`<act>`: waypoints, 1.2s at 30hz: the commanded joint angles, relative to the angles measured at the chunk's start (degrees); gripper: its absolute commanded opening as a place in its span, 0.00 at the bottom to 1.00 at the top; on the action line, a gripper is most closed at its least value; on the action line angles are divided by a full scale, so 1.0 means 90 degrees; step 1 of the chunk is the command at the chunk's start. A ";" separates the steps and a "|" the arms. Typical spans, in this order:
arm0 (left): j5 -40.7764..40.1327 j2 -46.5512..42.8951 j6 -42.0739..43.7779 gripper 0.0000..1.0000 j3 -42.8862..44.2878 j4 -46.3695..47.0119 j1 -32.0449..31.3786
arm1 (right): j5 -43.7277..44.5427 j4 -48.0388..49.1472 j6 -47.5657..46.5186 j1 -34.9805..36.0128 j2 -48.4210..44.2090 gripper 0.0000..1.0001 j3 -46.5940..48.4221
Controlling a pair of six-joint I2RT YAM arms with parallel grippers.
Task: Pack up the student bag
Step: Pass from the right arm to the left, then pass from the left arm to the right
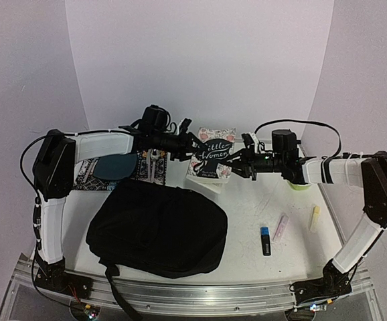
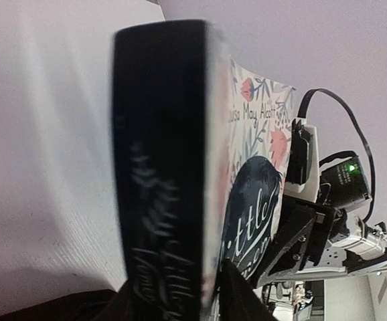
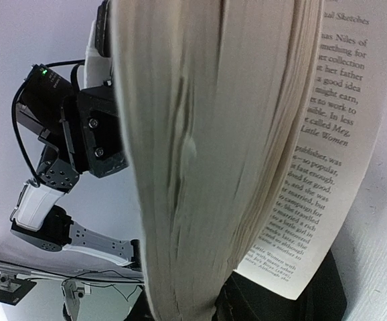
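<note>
We are on the book step: the book (image 1: 211, 155) is held between both arms at the back of the table (image 1: 247, 257). The right gripper (image 1: 232, 167) is clamped on its page edge. The left gripper (image 1: 188, 148) has its jaws either side of the spine, but we cannot tell whether they press. The bag (image 1: 157, 227) lies flat near the front, apart from the book. It shows no opening, so its inside is hidden. We judge its mouth must be opened next. The plate (image 1: 116, 166) behind it looks bare.
</note>
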 commanded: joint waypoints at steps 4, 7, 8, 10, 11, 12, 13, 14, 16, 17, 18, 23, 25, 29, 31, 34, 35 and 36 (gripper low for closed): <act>0.0185 -0.1106 -0.0680 0.14 -0.0846 0.1305 -0.0023 | -0.0085 0.0655 -0.0198 0.0059 -0.0458 0.06 0.0290; -0.0229 -0.1463 -0.0903 0.03 -0.1128 0.1454 -0.0023 | 0.0176 0.0538 -0.0267 0.0064 -0.0674 0.20 0.0102; -0.0409 -0.1581 -0.0972 0.01 -0.1218 0.1461 -0.0023 | 0.0287 0.0476 -0.0304 0.0077 -0.0768 0.24 0.0035; -0.0761 -0.1821 -0.1122 0.00 -0.1418 0.1468 -0.0028 | 0.0562 0.0254 -0.0472 0.0094 -0.0968 0.31 -0.0064; -0.0949 -0.1935 -0.1225 0.00 -0.1497 0.1466 -0.0028 | 0.0683 0.0084 -0.0614 0.0112 -0.1075 0.34 -0.0088; -0.1093 -0.2003 -0.1324 0.00 -0.1574 0.1466 -0.0024 | 0.0837 -0.0141 -0.0802 0.0139 -0.1162 0.37 -0.0094; -0.1169 -0.2091 -0.1392 0.00 -0.1647 0.1467 -0.0023 | 0.1007 -0.0340 -0.1033 0.0170 -0.1223 0.40 -0.0068; -0.1269 -0.2165 -0.1473 0.00 -0.1709 0.1470 -0.0023 | 0.1138 -0.0591 -0.1258 0.0215 -0.1292 0.44 -0.0037; -0.1406 -0.2282 -0.1561 0.00 -0.1810 0.1466 -0.0016 | 0.1399 -0.1113 -0.1712 0.0303 -0.1408 0.52 0.0049; -0.1471 -0.2320 -0.1607 0.00 -0.1856 0.1468 -0.0014 | 0.1492 -0.1299 -0.1918 0.0368 -0.1446 0.56 0.0088; -0.1525 -0.2380 -0.1657 0.00 -0.1904 0.1469 -0.0014 | 0.1595 -0.1547 -0.2141 0.0441 -0.1500 0.61 0.0146; -0.1786 -0.2642 -0.1768 0.00 -0.2145 0.1468 -0.0014 | 0.2232 -0.2266 -0.3140 0.0729 -0.1789 0.77 0.0266; -0.1892 -0.2730 -0.1845 0.00 -0.2238 0.1458 -0.0014 | 0.2388 -0.2346 -0.3633 0.0888 -0.1937 0.81 0.0266; -0.2033 -0.2885 -0.1903 0.00 -0.2377 0.1432 -0.0005 | 0.2895 -0.2587 -0.4598 0.1239 -0.2236 0.86 0.0309; -0.2063 -0.2931 -0.1947 0.00 -0.2428 0.1427 -0.0005 | 0.3000 -0.2659 -0.4982 0.1381 -0.2289 0.87 0.0317; -0.2121 -0.2972 -0.2048 0.00 -0.2458 0.1418 -0.0010 | 0.3358 -0.2685 -0.6067 0.1831 -0.2316 0.88 0.0318; -0.2129 -0.2978 -0.2090 0.00 -0.2467 0.1418 -0.0013 | 0.3427 -0.2686 -0.6539 0.1976 -0.2296 0.88 0.0321; -0.2133 -0.2980 -0.2129 0.00 -0.2473 0.1417 -0.0013 | 0.3497 -0.2680 -0.7020 0.2115 -0.2277 0.88 0.0322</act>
